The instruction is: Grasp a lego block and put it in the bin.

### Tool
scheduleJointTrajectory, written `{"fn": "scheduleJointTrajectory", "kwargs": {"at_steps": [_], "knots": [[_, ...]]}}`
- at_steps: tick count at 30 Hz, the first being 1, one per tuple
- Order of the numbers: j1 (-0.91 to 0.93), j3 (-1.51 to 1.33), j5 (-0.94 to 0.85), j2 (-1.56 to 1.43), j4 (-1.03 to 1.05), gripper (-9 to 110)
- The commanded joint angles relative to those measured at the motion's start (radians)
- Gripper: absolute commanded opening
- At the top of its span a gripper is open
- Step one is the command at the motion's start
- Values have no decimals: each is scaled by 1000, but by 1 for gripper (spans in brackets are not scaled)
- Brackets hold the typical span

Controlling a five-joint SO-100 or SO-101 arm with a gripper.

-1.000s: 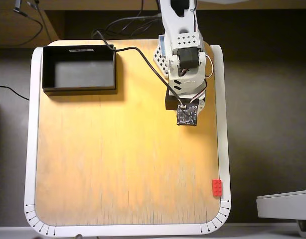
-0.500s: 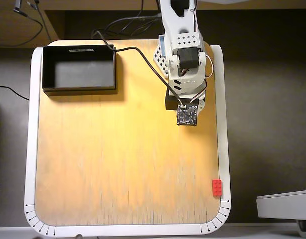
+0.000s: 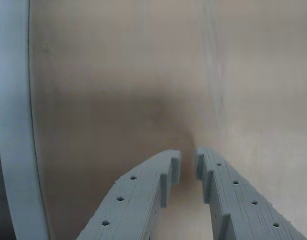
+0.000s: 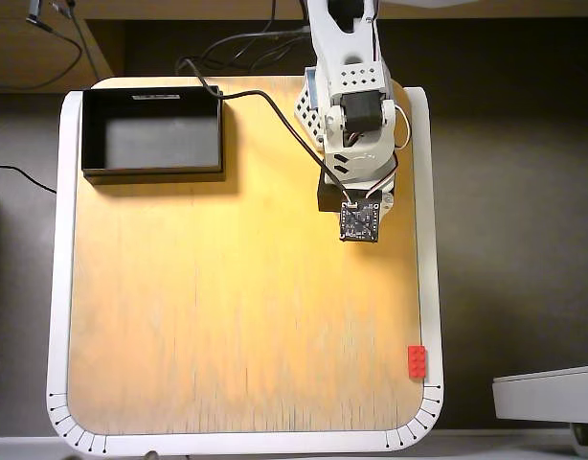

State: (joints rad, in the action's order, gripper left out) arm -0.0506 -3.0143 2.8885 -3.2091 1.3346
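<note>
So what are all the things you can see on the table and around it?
lego block: one, bright red, near the table's lower right corner in the overhead view, by the white rim.
bin: one, black with a dark grey floor, upper left corner of the table, nothing inside.
table: one, light wood with a white rim.
cables: a few, black, behind the table's top edge; one runs across the bin's corner to the arm.
grey-white object: one, off the table at lower right, cut off by the picture's edge.
arm: one, white, upper right of the table.
gripper: one, grey fingers, nearly closed, holding nothing.
</note>
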Motion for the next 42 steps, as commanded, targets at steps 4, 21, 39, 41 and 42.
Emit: {"fn": "scheduleJointTrajectory", "kwargs": {"at_steps": [4,21,39,41,42], "knots": [[-9,-160,210,-84,6,0],[-32,342,348,456,-153,0],[-147,1230,81,1293,-155,7],[-149,1267,87,1361,-155,9],[-149,1281,87,1390,-158,10]]}}
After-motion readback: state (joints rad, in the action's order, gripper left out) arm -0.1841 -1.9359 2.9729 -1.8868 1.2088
